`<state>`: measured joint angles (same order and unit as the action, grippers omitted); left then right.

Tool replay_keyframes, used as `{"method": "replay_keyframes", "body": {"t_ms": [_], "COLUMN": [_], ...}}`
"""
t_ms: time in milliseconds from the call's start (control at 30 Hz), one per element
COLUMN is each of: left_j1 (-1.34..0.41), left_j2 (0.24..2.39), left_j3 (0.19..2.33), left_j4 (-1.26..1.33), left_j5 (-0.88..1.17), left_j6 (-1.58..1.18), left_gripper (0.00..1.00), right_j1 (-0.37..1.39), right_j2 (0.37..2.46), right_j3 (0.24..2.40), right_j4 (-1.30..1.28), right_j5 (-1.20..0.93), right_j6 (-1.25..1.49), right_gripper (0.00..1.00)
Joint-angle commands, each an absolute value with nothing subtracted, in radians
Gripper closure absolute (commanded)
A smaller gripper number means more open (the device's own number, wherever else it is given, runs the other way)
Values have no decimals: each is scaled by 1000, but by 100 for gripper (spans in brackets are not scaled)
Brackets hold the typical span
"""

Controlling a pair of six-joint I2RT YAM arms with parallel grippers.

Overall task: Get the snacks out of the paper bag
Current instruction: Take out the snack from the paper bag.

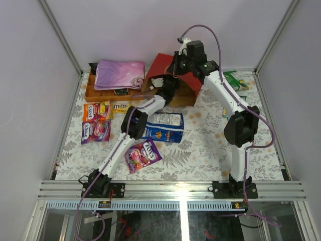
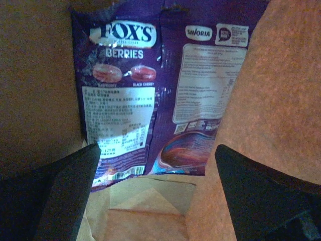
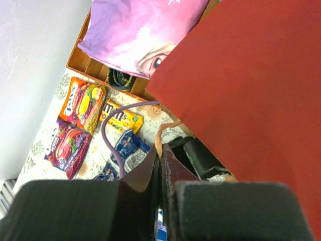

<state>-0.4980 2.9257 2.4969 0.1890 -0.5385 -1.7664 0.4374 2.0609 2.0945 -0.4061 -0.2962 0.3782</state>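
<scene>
Where the left arm disappears into the mouth of the paper bag (image 1: 161, 63), there is little room to spare. The bag lies on its side at the far middle of the surface (image 1: 200, 155), red outside and brown inside. Its kraft walls crowd in on both sides of the left tool (image 2: 156, 150), whose jaws are spread wide and have hold of nothing. Just ahead of the fingers, flat against the inside of the bag, is a purple packet (image 2: 150, 75) reading "FOX'S", "BERRIES" and "SAVORIA", with a white label of print too small to read.

The right tool (image 3: 160, 160) is closed tight on the paper handle of the bag at its mouth.

A wooden box (image 1: 108, 94) sits just to the bag's left with a pink-purple cloth (image 1: 119, 74) on top. Near it lie an orange Fox's packet (image 1: 97, 111), a purple one (image 1: 95, 131) and a yellow M&M's pack (image 1: 120, 107). A blue chip bag (image 1: 163, 126) lies under the left arm, and a magenta Fox's packet (image 1: 143, 154) sits nearer the front rail. Green packets (image 1: 233, 80) rest by the far right wall. The widest open floral stretch lies at the near right, between the two arms.
</scene>
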Motion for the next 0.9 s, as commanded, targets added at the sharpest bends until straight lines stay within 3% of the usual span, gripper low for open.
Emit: {"method": "replay_keyframes", "body": {"t_ms": [0,533,567,667,733,867], "left_j1": [-426,-351,-350,-346,-343,-344], "left_j2": [2967,2969,2970,2963,2952,2885], "left_j3": [2502,2504,2509,2508,2492,2379], "left_j4": [228,304,312,321,344,466], "left_j5": [-524,-437,-434,-437,-434,-403], "left_j6": [-1674,-1482,-1473,-1453,-1430,-1387], "left_gripper": [3,53,60,95,100,100], "right_j1": [490,517,519,523,524,525], "right_j2": [1973,1890,1889,1884,1881,1875], "right_j3": [2074,2007,2008,2006,2003,1999], "right_j4": [-348,-316,-316,-315,-314,-313], "right_j5": [-339,-378,-381,-396,-404,-393], "right_j6": [394,426,426,430,432,426], "right_gripper": [100,100,100,100,100,100]}}
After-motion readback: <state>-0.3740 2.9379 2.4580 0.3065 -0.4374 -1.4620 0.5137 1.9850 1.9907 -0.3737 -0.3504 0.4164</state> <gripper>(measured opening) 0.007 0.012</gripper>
